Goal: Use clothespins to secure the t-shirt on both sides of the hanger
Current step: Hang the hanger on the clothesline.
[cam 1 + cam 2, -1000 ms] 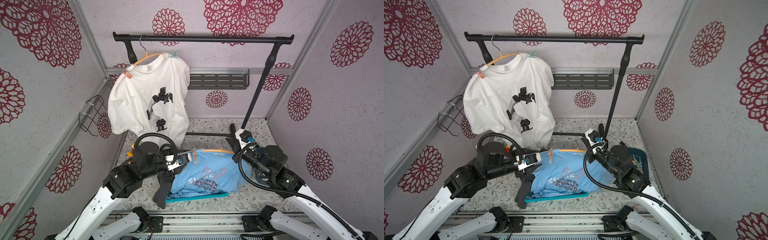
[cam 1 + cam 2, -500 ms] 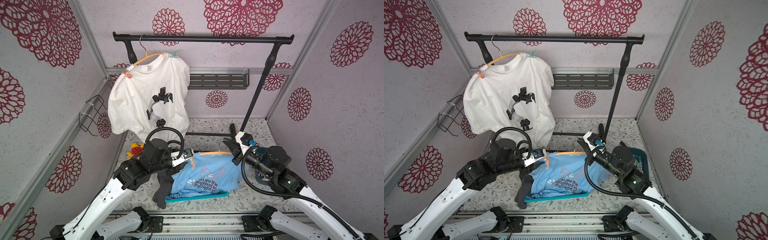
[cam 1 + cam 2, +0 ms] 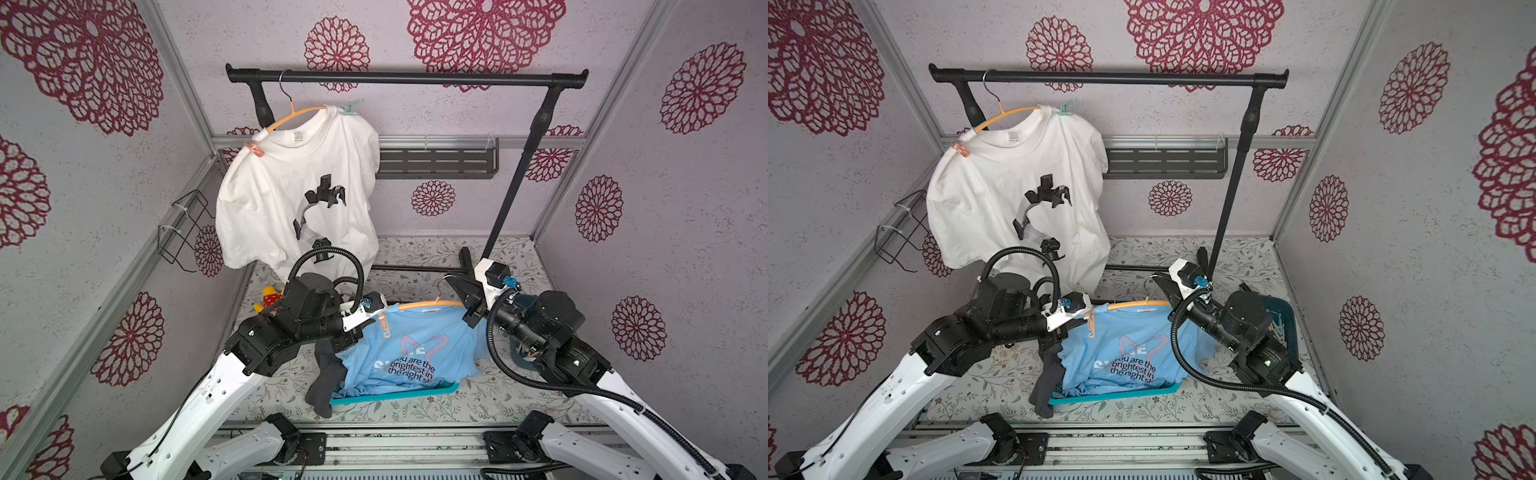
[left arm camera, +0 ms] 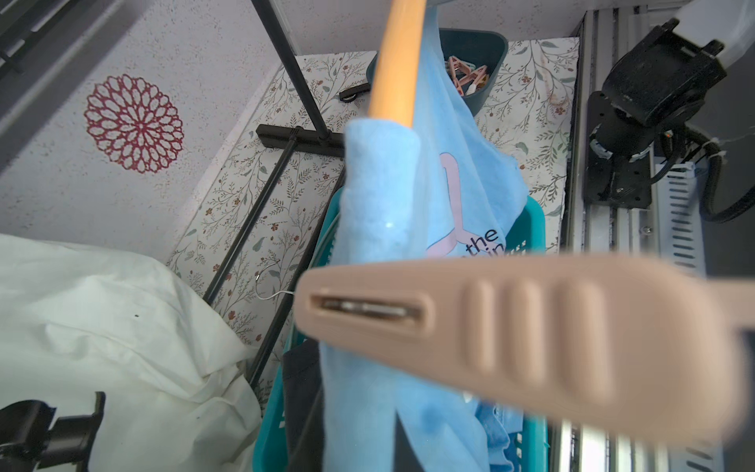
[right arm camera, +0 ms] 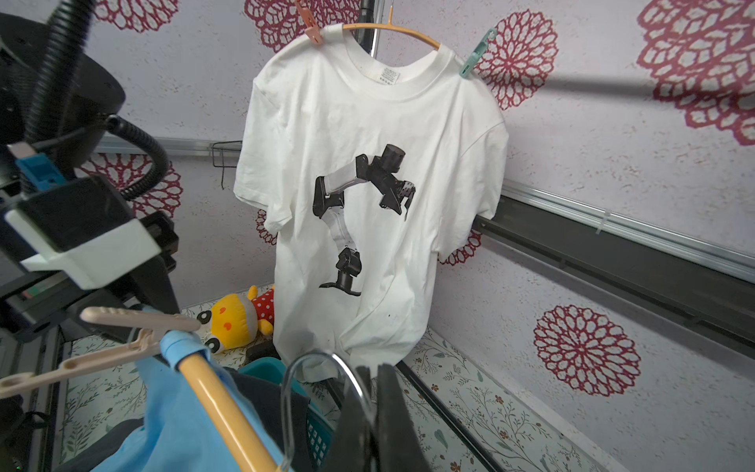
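Since the earlier frame, the left gripper (image 3: 376,321) has stayed at the orange hanger's (image 3: 428,305) end. It is clamped on a beige-pink clothespin (image 4: 490,339), whose parted tips straddle the blue t-shirt's (image 3: 411,353) shoulder there. The hanger's wire hook (image 5: 288,392) is pinched in the closed right gripper (image 5: 374,371).

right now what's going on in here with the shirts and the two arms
The left pincer grips a beige-pink clothespin and holds it at one shoulder of the blue t-shirt, which sits on an orange hanger above the teal basket. The right pincer is shut on that hanger's wire hook, holding it up. Whether the clip has bitten yet is unclear. A white t-shirt already hangs on the rail, pinned on both shoulders.
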Controlling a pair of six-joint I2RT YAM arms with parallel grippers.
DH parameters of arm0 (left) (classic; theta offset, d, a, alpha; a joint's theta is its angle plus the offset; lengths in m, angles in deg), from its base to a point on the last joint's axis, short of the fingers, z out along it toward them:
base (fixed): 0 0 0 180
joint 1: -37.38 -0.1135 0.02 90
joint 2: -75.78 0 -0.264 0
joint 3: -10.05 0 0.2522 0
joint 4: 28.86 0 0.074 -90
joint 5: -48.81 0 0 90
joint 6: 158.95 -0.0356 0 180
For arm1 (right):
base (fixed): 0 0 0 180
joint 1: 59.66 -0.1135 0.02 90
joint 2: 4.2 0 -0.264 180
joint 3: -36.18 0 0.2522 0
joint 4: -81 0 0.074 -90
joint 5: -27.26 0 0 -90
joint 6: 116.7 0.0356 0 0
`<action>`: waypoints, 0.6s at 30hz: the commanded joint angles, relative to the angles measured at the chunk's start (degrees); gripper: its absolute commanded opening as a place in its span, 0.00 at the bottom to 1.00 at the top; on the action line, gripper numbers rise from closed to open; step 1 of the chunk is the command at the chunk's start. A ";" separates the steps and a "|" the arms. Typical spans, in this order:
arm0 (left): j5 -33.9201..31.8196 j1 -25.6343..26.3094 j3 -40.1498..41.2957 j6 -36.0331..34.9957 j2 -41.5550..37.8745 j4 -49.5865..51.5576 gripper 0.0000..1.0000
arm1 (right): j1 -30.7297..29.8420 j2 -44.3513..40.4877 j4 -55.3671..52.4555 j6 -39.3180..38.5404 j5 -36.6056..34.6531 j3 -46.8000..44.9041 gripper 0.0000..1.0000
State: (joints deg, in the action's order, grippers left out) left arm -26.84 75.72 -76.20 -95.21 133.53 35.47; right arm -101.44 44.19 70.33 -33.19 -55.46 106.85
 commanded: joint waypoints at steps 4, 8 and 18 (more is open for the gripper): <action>3.86 -0.21 -1.33 5.99 -3.00 -1.60 0.00 | 0.21 1.28 3.66 6.25 -1.60 6.06 0.10; 3.83 -0.24 -3.04 9.35 -3.09 -0.83 0.00 | 0.21 0.67 2.56 8.08 -1.25 7.88 0.28; 3.09 -0.27 -7.69 11.67 -5.30 3.36 0.00 | 0.21 -2.39 2.55 12.52 2.53 10.33 0.56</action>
State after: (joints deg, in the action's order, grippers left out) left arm -25.22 75.72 -81.45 -86.27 130.56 41.46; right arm -101.42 43.42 70.07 -22.65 -54.27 115.51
